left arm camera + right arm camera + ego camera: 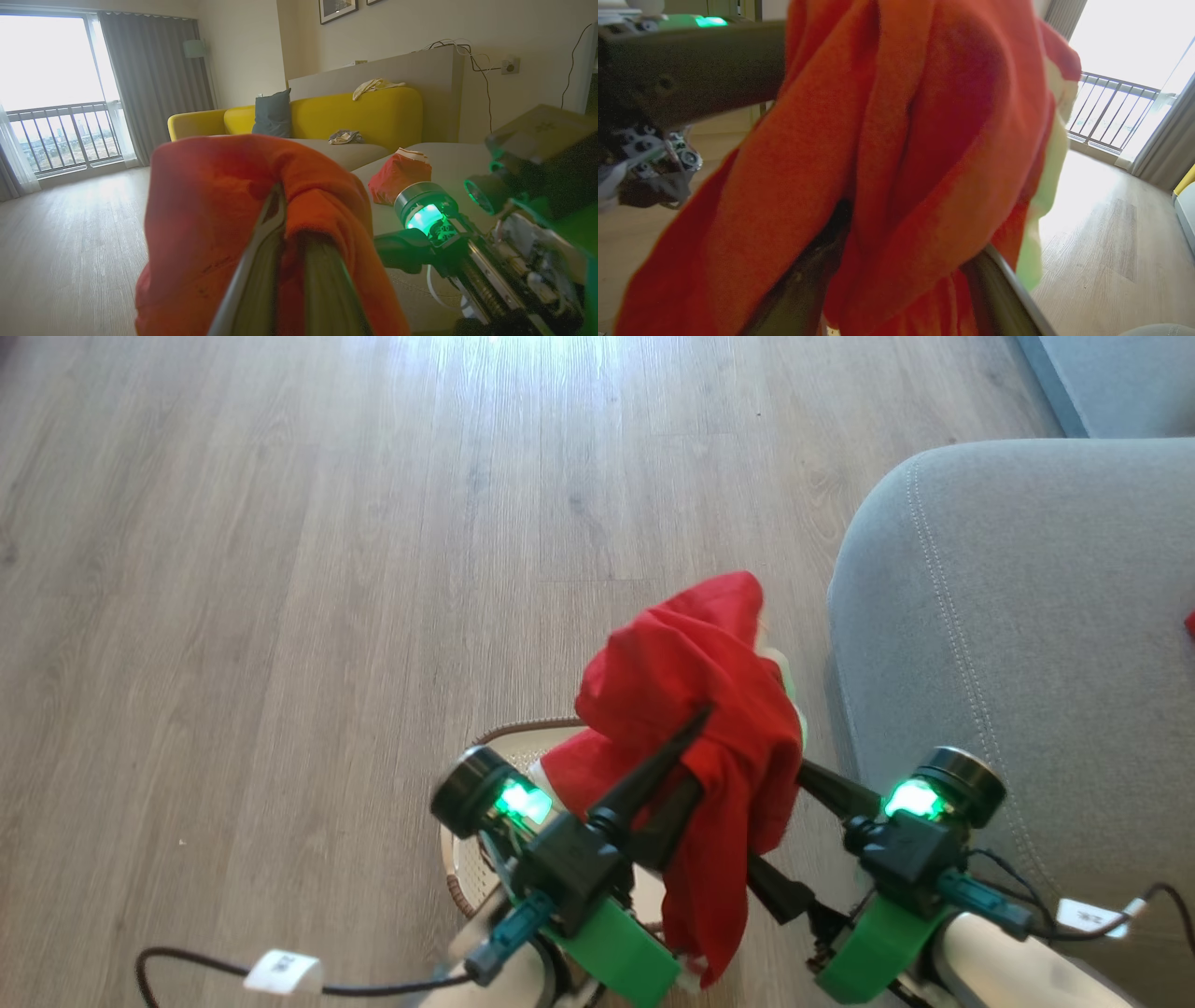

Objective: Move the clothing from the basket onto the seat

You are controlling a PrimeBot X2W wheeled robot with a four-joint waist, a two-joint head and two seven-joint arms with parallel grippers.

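With the left tool [693, 747] pinched shut on the red garment [691, 681] hanging over the basket [523, 733] and the right tool [780, 831] spread wide among its folds, the carry is best swung right and high enough for the hem to clear the edge of the seat [1008, 644].

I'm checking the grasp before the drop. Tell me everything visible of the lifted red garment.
The red garment is soft matte fabric, bunched in deep folds, with a pale edge strip on one side. It hangs lifted over the basket, beside the grey seat and not on it. The left gripper is shut on its upper folds; the right gripper stands open with the hanging cloth between its fingers.
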